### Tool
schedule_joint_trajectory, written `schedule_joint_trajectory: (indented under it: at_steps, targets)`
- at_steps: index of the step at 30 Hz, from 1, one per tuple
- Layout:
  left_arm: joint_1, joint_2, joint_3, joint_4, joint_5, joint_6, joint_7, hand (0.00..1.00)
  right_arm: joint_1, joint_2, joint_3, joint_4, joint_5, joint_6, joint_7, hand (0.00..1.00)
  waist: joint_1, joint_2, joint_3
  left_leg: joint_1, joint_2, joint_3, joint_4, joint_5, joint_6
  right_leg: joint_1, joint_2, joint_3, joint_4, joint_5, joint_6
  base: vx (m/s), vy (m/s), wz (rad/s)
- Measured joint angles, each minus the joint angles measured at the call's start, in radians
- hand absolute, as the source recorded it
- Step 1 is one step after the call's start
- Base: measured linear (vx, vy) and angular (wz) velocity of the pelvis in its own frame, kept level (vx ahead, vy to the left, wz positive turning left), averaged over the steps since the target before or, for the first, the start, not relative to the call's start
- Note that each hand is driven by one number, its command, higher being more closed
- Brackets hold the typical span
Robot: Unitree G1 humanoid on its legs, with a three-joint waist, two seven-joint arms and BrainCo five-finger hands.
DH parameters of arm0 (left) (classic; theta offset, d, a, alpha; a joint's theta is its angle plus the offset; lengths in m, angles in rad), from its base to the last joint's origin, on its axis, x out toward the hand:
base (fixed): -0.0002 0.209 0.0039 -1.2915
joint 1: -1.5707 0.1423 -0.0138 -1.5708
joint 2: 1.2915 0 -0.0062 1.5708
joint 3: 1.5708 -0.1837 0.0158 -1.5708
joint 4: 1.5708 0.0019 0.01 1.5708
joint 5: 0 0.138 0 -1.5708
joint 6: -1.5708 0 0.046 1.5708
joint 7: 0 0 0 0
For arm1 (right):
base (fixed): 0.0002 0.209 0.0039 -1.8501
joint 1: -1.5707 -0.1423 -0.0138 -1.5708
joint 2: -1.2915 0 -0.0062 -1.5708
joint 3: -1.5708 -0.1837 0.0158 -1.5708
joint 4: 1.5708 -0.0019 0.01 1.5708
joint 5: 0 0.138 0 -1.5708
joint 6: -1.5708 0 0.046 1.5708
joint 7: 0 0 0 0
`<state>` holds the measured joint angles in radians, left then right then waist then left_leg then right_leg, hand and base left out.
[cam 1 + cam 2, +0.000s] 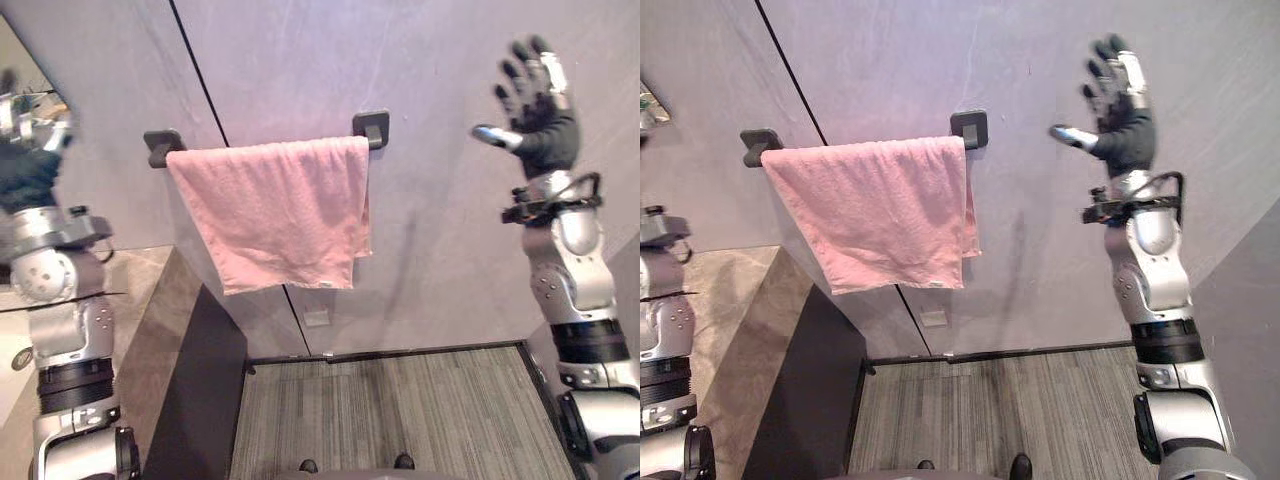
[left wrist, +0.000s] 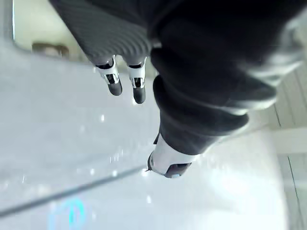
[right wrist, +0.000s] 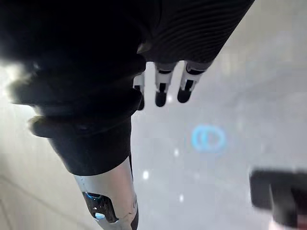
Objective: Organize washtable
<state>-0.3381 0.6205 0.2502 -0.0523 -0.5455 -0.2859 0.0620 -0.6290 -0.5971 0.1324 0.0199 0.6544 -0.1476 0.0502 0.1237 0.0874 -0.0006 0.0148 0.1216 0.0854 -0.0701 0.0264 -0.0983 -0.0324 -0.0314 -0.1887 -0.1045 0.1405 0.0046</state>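
A pink towel hangs folded over a black towel bar on the grey wall. It is about level along its bottom edge. My right hand is raised to the right of the bar, apart from the towel, open with its fingers spread and nothing in it. One black bar mount shows past that hand in the right wrist view. At the far left, my left hand is also held up, away from the towel, and its fingers are straight and hold nothing.
The beige stone washtable top lies at the lower left, with a dark side panel below it. A mirror edge shows at the upper left. Grey striped floor spreads under the towel.
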Motion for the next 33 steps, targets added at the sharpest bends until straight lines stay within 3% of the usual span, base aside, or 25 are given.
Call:
schedule_joint_trajectory:
  at_steps: [2, 6, 10, 14, 24, 33]
  targets:
    - [0.001, 0.002, -0.089, -0.045, -0.054, 0.009, -0.081, 0.0, -0.052, -0.001, 0.121, 0.0, 0.065, 0.001, 0.041, 0.0, 0.003, 0.0, 0.0, -0.001, 0.0, -0.002, 0.0, 0.004, 0.003, 0.0, 0.0, -0.002, 0.0, 0.0, 0.0, 0.0, 0.002, 0.04]
    - [0.069, 0.003, -0.193, -0.114, -0.168, 0.041, -0.173, 0.0, -0.087, 0.0, 0.285, 0.007, 0.141, 0.004, 0.098, 0.0, 0.003, 0.0, 0.0, 0.0, -0.003, -0.004, -0.006, 0.018, 0.001, 0.001, -0.004, -0.006, 0.004, 0.002, -0.002, 0.02, 0.013, 0.04]
    - [0.121, 0.003, -0.243, -0.111, -0.212, 0.084, -0.236, 0.0, -0.092, 0.0, 0.375, 0.044, 0.172, 0.02, 0.134, 0.0, 0.008, -0.001, -0.001, -0.002, -0.004, -0.018, -0.023, 0.027, 0.0, 0.0, -0.004, -0.025, 0.005, 0.002, -0.001, 0.03, 0.013, 0.12]
    - [0.131, 0.003, -0.275, -0.088, -0.239, 0.097, -0.27, 0.0, -0.095, 0.003, 0.426, 0.071, 0.179, 0.036, 0.153, 0.0, 0.031, -0.001, 0.001, -0.02, -0.004, -0.038, -0.029, 0.03, -0.001, -0.009, -0.004, -0.04, 0.005, 0.0, 0.0, 0.0, 0.014, 0.14]
    - [0.124, 0.037, -0.404, 0.105, -0.312, 0.154, -0.368, 0.0, -0.1, 0.012, 0.471, 0.084, 0.177, 0.041, 0.172, 0.0, 0.027, -0.023, 0.047, -0.113, 0.004, -0.074, -0.028, 0.048, -0.011, -0.081, 0.002, -0.068, 0.005, 0.001, -0.006, -0.01, 0.011, 0.1]
    - [-0.043, 0.027, -0.532, 0.343, -0.309, 0.176, -0.361, 0.0, -0.183, 0.123, 0.475, 0.206, 0.156, 0.044, 0.149, 0.0, 0.024, -0.03, 0.105, -0.176, 0.005, -0.057, -0.02, 0.062, -0.013, -0.162, 0.012, -0.048, 0.006, 0.013, -0.021, 0.04, 0.026, -0.06]
